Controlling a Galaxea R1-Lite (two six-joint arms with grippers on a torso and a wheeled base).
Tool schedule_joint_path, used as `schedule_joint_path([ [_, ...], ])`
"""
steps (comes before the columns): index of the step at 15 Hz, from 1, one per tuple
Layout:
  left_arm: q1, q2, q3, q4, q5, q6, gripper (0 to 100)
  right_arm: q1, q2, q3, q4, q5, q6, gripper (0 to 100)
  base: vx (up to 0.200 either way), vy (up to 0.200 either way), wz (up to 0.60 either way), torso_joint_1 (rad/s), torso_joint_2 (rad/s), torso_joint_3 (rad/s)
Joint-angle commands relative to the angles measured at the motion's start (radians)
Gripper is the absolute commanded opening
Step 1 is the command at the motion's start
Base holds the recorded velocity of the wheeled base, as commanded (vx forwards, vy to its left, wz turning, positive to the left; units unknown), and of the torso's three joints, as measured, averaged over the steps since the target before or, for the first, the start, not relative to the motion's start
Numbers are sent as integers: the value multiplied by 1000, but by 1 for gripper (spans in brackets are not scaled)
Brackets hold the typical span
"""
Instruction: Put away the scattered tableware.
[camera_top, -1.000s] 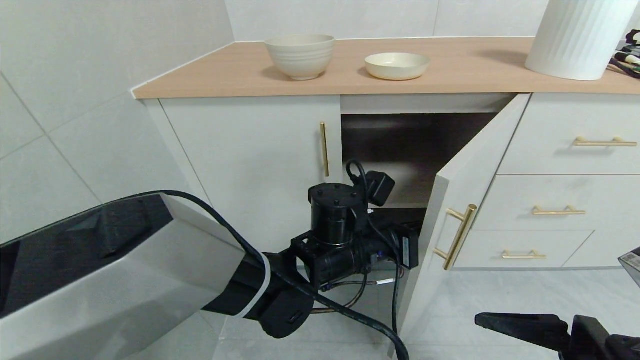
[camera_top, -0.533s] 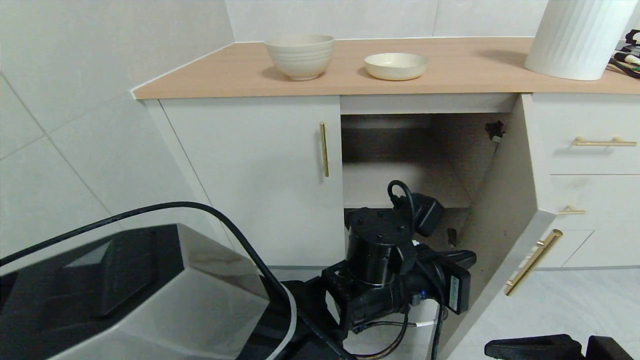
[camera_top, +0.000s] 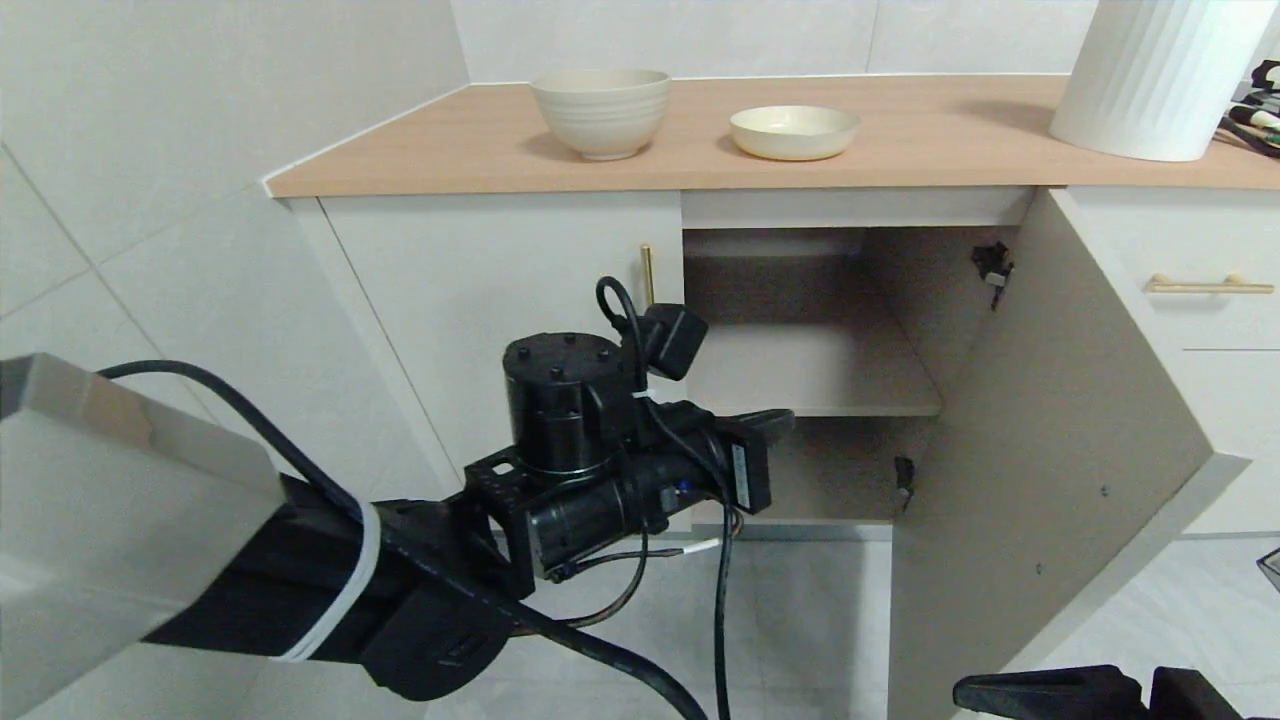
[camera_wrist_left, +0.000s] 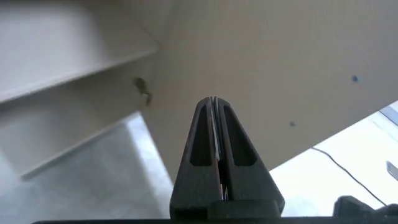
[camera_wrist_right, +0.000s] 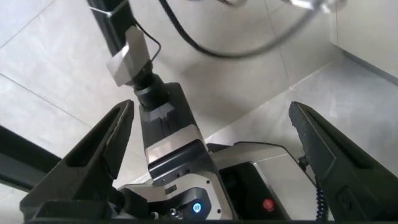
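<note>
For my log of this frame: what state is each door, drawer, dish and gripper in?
right cabinet door: wide open
left cabinet door: shut
top drawer: shut
bowl: upright on the countertop
shallow dish: upright on the countertop, empty
left gripper: jaws shut, holding nothing
right gripper: jaws open, holding nothing

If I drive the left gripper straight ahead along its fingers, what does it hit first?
Most likely the inner face of the open cabinet door: the shut left gripper points at that panel, beside the lower hinge. How far off it is stays unclear.
</note>
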Motion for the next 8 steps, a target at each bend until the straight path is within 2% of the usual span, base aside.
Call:
schedule_joint_path([
  [1,58,-75,69,-2,4,-1,0,-7,46,-21,-1,-14,0,100,0,0,0,0,0,0],
  [4,222,-252,204,17,1,6,0,-58,232,-143,-4,-84,-9,100,0,0,0,0,0,0],
  [5,289,-351,247,71,1,13,0,-58,293,-192,-4,-86,-32,100,0,0,0,0,0,0],
  [6,311,-391,261,101,1,15,0,-58,312,-209,-4,-86,-38,100,0,0,0,0,0,0],
  [7,358,-529,291,253,-2,16,0,-58,361,-258,-4,-106,-51,100,0,0,0,0,0,0],
  [8,366,-583,293,333,-2,16,0,-58,372,-274,-4,-118,-51,100,0,0,0,0,0,0],
])
